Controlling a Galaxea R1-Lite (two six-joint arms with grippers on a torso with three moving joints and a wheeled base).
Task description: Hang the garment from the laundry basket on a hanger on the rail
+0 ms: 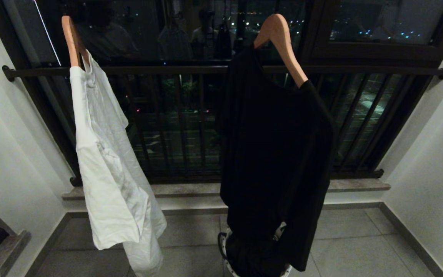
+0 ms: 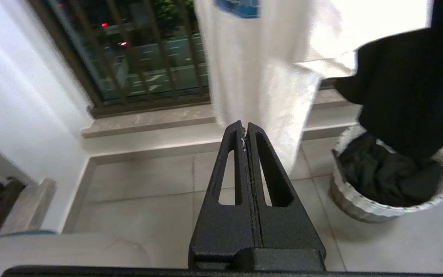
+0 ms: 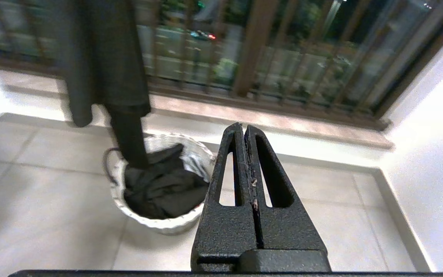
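Hanging on wooden hangers: white shirt (image 1: 106, 161) upper left, black shirt (image 1: 275, 154) centre. Laundry basket (image 1: 223, 246) bottom centre on the floor, dark garment (image 3: 160, 184) inside. Left gripper (image 2: 244, 129) and right gripper (image 3: 243, 130) both fully closed, empty.

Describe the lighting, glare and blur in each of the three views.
Head view: dim and dark; window glass mirrors the room, the black garment loses all detail. Left wrist view: the white garment is blown out at top, the laundry basket slightly smeared. Right wrist view: soft throughout, street lights beyond the bars blurred.
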